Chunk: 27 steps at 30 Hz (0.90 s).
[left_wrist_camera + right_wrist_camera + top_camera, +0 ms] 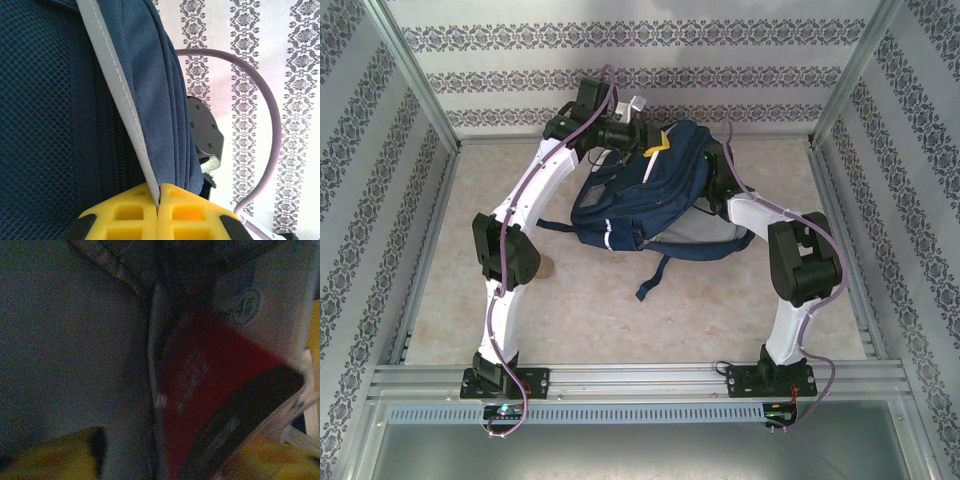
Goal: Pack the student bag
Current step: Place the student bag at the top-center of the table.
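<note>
student bag (642,195): soft, limp, bulky fabric; take at white-trimmed rim (119,97), left claw (158,212) pinched closed there; right claw (157,460) in dark interior, perhaps parted, cannot tell.

The top external camera sits above and behind the arm bases. It faces the patterned back wall (620,60) and looks down from far enough to take in the whole table (580,300). The left wrist camera looks out over its own pincer (158,195), very close to the bag (640,190). These two views share the bag and wall. The right wrist camera looks into the dim bag interior.
</note>
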Each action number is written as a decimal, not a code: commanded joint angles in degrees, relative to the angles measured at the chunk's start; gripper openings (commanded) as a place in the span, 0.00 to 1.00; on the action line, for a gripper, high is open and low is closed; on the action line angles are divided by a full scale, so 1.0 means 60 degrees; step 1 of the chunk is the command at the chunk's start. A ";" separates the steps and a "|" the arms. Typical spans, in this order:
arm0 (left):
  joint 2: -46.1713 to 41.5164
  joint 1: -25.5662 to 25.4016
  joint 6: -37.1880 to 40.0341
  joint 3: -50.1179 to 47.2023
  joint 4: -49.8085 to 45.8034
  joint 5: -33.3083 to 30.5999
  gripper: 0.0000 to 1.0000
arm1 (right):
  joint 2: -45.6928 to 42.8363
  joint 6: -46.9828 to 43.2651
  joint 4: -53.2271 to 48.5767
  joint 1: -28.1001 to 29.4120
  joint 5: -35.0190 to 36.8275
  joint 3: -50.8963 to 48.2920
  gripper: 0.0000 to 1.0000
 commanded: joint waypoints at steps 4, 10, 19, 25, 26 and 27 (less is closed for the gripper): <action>-0.0799 0.0022 -0.0245 0.0371 0.1803 0.0954 0.00 | -0.1422 -0.1038 0.0098 -0.0303 0.0401 -0.0997 0.79; -0.0622 0.0129 0.0062 0.0506 0.1257 0.0627 0.00 | -0.3911 -0.2068 -0.0840 -0.0855 0.0950 -0.2719 0.84; -0.0403 -0.0061 0.1346 0.0826 -0.0892 -0.0581 0.42 | -0.8224 -0.1853 -0.7304 -0.0295 0.7845 -0.3351 0.76; -0.1106 -0.0162 0.2117 0.0691 -0.2499 -0.2474 0.55 | -0.9616 -0.2660 -0.7804 0.0296 0.8827 -0.3306 0.74; -0.1464 -0.0154 0.2292 0.0378 -0.2770 -0.3135 0.56 | -0.9727 -0.2910 -0.7813 0.0467 0.8863 -0.3247 0.74; -0.1912 -0.0122 0.2400 -0.0094 -0.2976 -0.3810 0.56 | -0.9812 -0.3187 -0.7773 0.0653 0.8818 -0.3214 0.74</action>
